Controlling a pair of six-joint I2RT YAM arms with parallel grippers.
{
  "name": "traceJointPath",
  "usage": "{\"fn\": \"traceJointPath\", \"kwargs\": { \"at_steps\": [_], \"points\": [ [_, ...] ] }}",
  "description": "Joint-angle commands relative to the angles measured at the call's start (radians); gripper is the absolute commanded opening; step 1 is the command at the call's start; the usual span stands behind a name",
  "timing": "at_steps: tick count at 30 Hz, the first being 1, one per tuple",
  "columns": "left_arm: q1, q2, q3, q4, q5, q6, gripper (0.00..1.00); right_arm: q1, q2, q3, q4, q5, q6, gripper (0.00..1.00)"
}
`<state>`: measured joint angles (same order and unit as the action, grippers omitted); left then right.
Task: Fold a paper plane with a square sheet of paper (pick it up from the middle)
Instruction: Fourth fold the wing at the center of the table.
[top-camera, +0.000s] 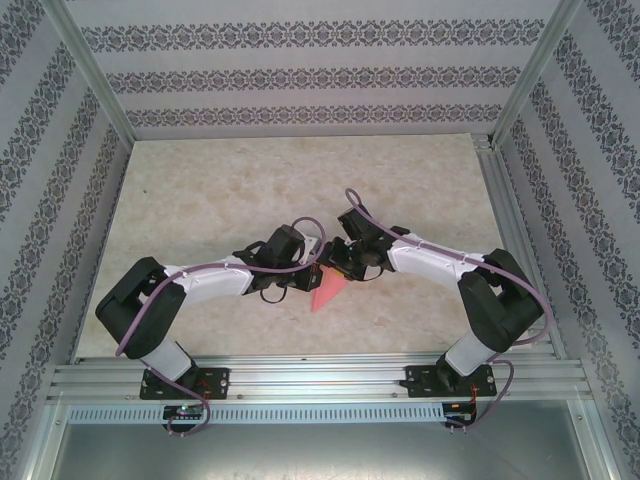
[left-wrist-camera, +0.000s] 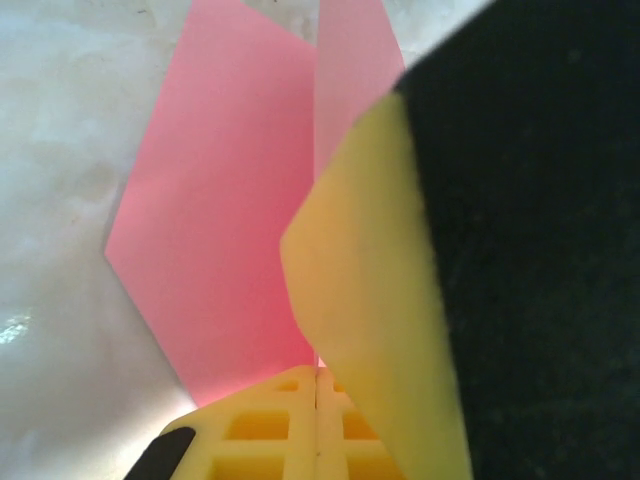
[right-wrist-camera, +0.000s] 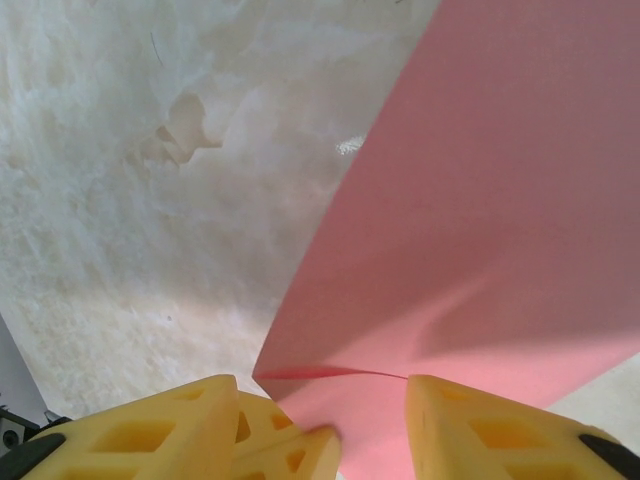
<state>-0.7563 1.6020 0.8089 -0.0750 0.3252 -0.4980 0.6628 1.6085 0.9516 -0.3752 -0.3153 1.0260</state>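
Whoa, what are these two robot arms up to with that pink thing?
A pink paper is being folded into a plane at the middle of a marbled table. The left gripper is shut, pinching the paper along a crease. The right gripper is open, with one flap lying between its fingers, unclamped. The paper shows a pointed outline but is not a finished plane.

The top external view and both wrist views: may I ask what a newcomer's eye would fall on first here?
The bright pink paper, partly folded to a point, stands out against the pale marbled table where the two arms meet. In the left wrist view the left claw is shut on it. In the right wrist view the right claw stands open around an edge.
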Motion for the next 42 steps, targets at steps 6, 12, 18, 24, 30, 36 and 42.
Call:
{"fn": "traceJointPath", "kwargs": {
  "at_steps": [6,12,18,24,30,36,42],
  "points": [
    [-0.028,-0.004,0.012,-0.014,-0.042,0.013,0.06,0.015,0.021,0.055,-0.086,0.043,-0.021,0.46],
    [-0.027,-0.016,-0.036,0.083,-0.081,-0.207,0.0,-0.036,-0.133,-0.006,-0.164,0.176,-0.064,0.48],
    [-0.029,-0.085,-0.101,0.156,-0.191,-0.439,0.0,-0.042,-0.409,-0.1,-0.229,0.409,-0.226,0.55],
    [-0.054,-0.13,-0.108,0.113,-0.286,-0.573,0.0,-0.039,-0.642,-0.341,0.032,0.249,-0.354,0.5],
    [-0.094,-0.14,-0.096,0.048,-0.379,-0.663,0.0,0.103,-0.607,-0.457,0.239,0.267,-0.395,0.43],
    [-0.11,-0.127,-0.076,0.003,-0.397,-0.697,0.0,0.272,-0.423,-0.397,0.355,0.378,-0.501,0.41],
    [-0.11,-0.122,-0.063,-0.026,-0.404,-0.72,0.0,0.333,-0.295,-0.372,0.446,0.418,-0.542,0.38]
  ]
}}
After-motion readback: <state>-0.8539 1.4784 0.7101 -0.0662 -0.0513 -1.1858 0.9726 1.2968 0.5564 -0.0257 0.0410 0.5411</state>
